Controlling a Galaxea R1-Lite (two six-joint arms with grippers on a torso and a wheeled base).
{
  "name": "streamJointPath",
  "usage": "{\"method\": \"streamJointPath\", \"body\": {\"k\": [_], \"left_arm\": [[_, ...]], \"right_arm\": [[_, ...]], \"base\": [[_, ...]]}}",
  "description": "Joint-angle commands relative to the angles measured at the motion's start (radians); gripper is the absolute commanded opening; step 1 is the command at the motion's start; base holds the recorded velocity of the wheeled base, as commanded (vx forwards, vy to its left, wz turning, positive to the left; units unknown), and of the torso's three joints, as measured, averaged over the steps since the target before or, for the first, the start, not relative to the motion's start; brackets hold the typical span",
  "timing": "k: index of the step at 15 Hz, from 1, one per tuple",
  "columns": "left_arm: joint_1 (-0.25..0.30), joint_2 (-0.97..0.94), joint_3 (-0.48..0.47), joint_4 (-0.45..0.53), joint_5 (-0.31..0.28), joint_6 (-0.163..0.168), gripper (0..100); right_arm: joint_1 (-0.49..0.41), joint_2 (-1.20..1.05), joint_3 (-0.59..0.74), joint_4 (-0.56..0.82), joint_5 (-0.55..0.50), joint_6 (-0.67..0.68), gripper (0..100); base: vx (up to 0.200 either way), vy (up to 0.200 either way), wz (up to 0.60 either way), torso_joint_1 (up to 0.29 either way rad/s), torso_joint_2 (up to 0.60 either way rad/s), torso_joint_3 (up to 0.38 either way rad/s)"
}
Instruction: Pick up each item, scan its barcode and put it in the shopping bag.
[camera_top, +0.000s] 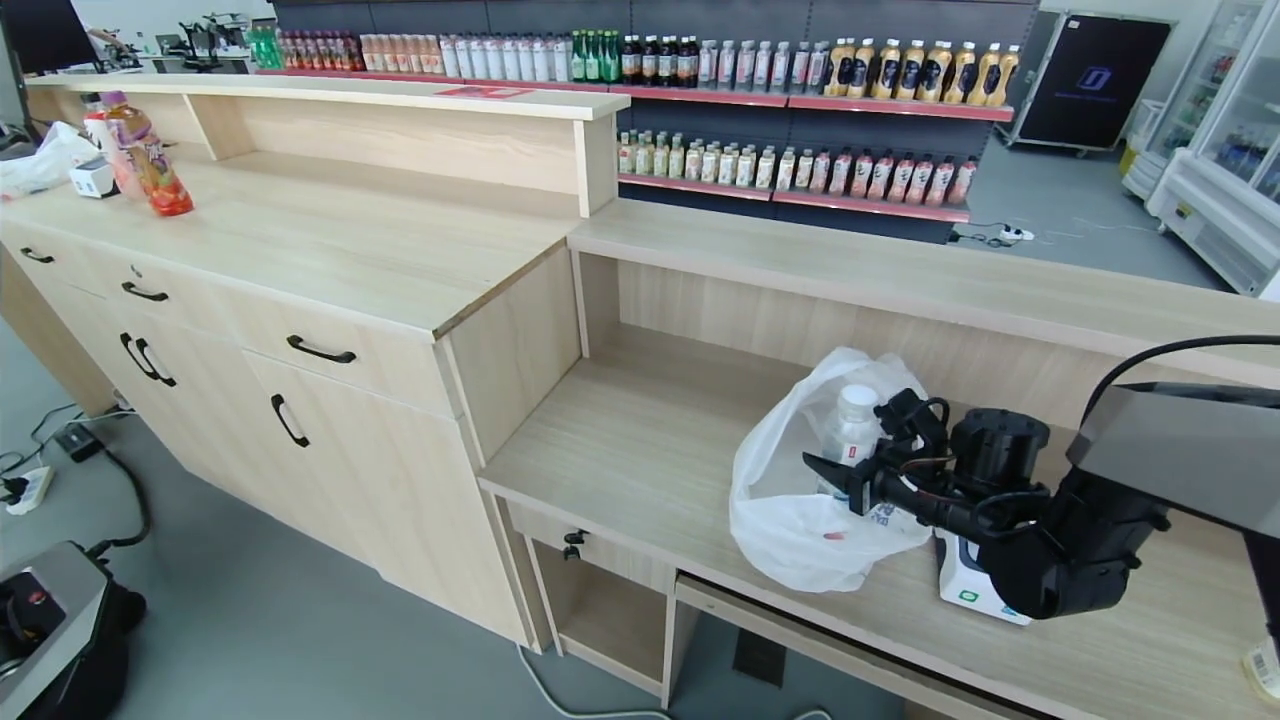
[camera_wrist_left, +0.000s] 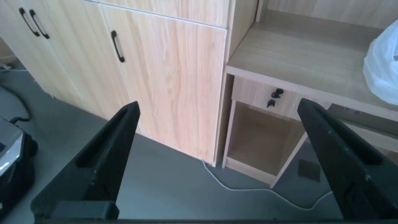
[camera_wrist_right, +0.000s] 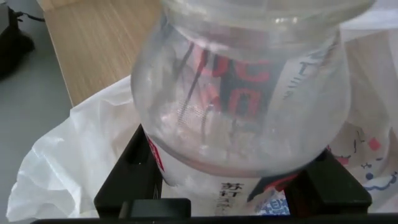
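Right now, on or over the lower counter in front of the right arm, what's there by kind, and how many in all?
Clear plastic bottle with white cap: 1
White plastic shopping bag: 1
White box-shaped scanner: 1
Total: 3
A cut-off item at the head view's right edge is left uncounted.

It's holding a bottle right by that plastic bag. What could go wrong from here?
The shopping bag is limp, with nothing holding its mouth open, so the bottle in the right gripper might snag the plastic or drag the bag along. The bag also sits close to the front edge of the counter, so a push could slide it off. The bottle looks smooth and could slip.
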Motion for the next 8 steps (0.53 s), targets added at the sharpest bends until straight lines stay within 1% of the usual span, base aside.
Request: {"method": "streamJointPath", "body": {"k": [1, 8], "left_arm": [[0.0, 0.0, 0.0, 0.0, 0.0, 0.0, 100], [0.0, 0.0, 0.0, 0.0, 0.0, 0.0, 100]], "right_arm": [[0.005, 0.052, -0.027, -0.003, 0.001, -0.006, 0], [-0.001, 0.12, -0.028, -0.036, 0.003, -0.031, 0]], "base": [[0.0, 0.0, 0.0, 0.0, 0.0, 0.0], [0.0, 0.0, 0.0, 0.0, 0.0, 0.0]]}}
